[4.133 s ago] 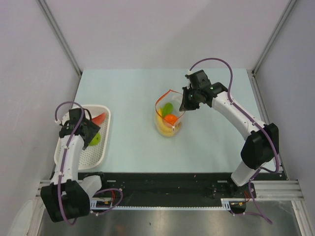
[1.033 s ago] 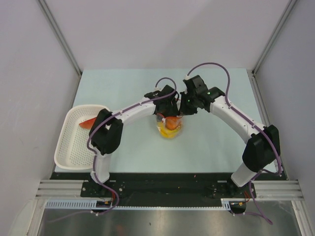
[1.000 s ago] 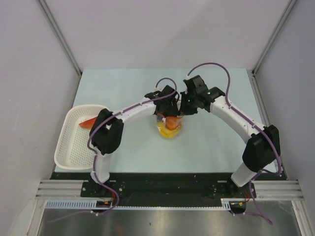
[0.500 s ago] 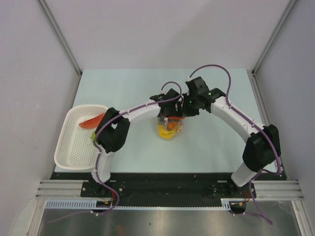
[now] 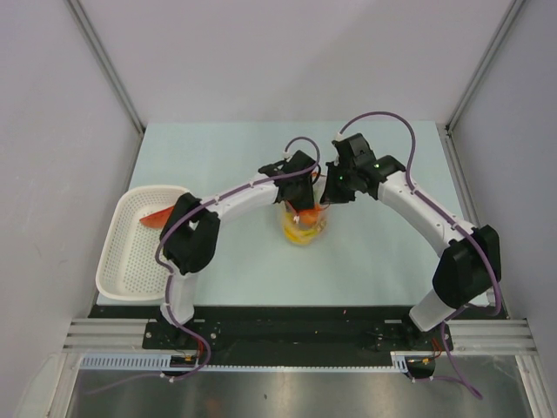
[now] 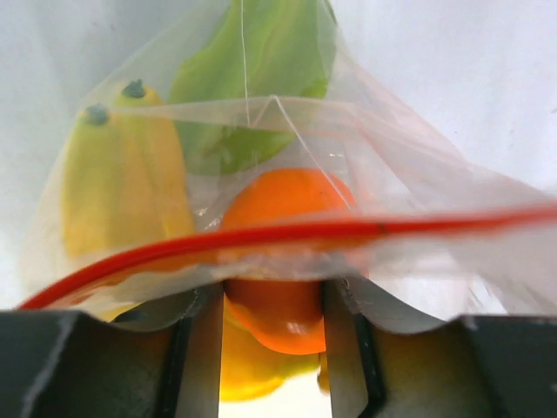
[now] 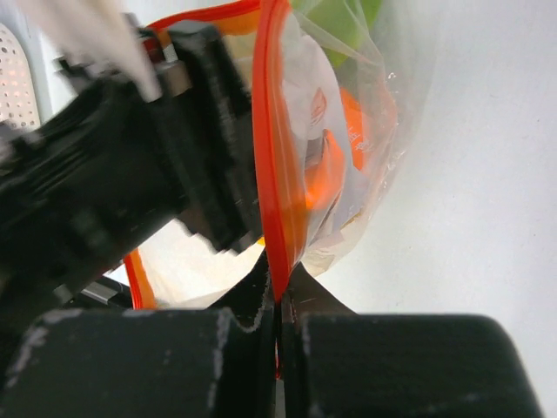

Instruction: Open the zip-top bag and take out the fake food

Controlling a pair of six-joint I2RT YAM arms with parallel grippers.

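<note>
Left wrist view, straight down the throat of the zip-top bag (image 6: 418,174): left claw (image 6: 274,300) poked in past the red zip strip (image 6: 287,233), clamped on the orange piece (image 6: 283,205) by the look of it, toy snug against both fingers (image 6: 202,348). Yellow banana (image 6: 157,165) and green piece (image 6: 252,78) deeper in, untouched. Right claw (image 7: 278,300) squeezed tight on the bag's rim, right on the red strip, holding the mouth agape. Bag itself parked in the middle of the table (image 5: 218,157), between the two arms, well apart from the white basket (image 5: 130,270) at the left edge.

Handling guess: film thin, crinkly, floppy, zero stiffness apart from the zip strip, so best gripped there. Toys light, hard, probably a bit slick; worth pinching across the fat middle, not a tapered end. Could drag the whole bag up on the way out without that rim pin.
</note>
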